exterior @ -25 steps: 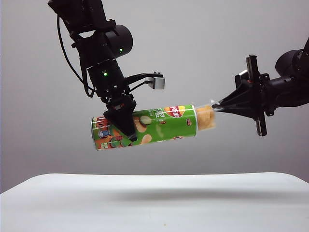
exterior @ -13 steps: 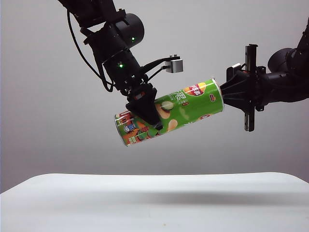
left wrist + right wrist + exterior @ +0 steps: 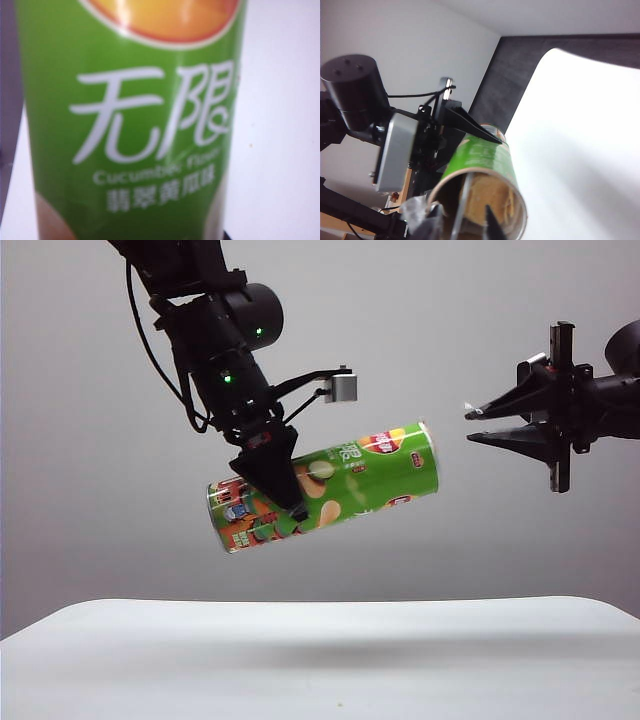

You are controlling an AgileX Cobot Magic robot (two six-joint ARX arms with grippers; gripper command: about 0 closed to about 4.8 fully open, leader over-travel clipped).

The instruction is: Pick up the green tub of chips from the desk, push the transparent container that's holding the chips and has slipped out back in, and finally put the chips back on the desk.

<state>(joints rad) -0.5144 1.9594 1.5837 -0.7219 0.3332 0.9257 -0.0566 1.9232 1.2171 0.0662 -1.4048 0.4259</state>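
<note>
The tub (image 3: pixel 325 488) hangs tilted above the surface (image 3: pixel 320 660), clamped by the left end effector (image 3: pixel 285 502). The tray, protruding a second ago, now sits inside; the right end effector (image 3: pixel 472 426) has released and withdrawn. Setting down remains.

We see the green tub of chips (image 3: pixel 330 490) in bright green, with white lettering, a red-and-yellow logo and a red-orange illustrated end. Both the left gripper (image 3: pixel 285 505) and right gripper (image 3: pixel 472 426) are black. The desk (image 3: pixel 320 660) is plain white; the chips (image 3: pixel 485 197) are pale yellow.
</note>
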